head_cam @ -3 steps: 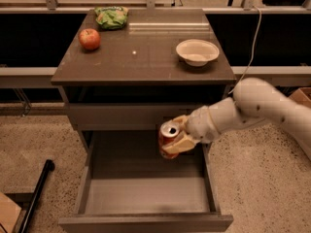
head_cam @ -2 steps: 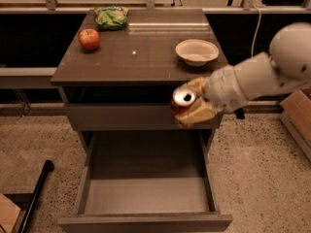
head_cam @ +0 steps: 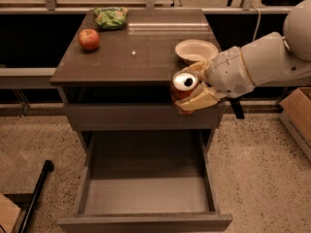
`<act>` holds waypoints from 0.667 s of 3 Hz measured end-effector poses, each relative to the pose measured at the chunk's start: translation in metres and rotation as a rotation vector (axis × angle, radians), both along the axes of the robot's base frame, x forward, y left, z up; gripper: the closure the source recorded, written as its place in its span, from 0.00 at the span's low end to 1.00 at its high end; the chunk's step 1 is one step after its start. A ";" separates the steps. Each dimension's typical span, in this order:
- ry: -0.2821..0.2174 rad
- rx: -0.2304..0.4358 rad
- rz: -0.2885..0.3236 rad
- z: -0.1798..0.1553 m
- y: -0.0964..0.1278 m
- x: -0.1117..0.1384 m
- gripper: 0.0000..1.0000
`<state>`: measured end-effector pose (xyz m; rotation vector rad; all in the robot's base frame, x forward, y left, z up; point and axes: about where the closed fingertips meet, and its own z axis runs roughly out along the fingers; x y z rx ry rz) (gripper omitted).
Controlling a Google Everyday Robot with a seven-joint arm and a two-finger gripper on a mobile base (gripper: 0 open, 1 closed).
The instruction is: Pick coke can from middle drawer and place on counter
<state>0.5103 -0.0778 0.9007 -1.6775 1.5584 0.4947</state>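
Note:
The coke can point(head_cam: 183, 87), red with a silver top and dark mouth hole, is held in my gripper point(head_cam: 192, 88), whose tan fingers point(head_cam: 200, 100) are shut around it. The can hangs in front of the counter's point(head_cam: 141, 52) front edge, at its right part, tilted toward the camera. My white arm reaches in from the right. The middle drawer point(head_cam: 146, 198) stands pulled out below, its grey floor bare.
On the counter lie a red apple point(head_cam: 89, 39) at the left, a green chip bag point(head_cam: 111, 17) at the back left, and a white bowl point(head_cam: 196, 50) at the right, just behind my gripper. A cardboard box point(head_cam: 297, 115) stands on the floor at the right.
My gripper has lifted the can from above the drawer up to the height of the counter's front edge. The camera view has stayed the same.

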 end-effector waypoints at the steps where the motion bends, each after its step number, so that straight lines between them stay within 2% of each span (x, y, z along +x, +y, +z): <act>1: -0.024 0.098 -0.136 -0.003 -0.010 0.034 1.00; 2: -0.050 0.224 -0.267 0.003 -0.023 0.078 1.00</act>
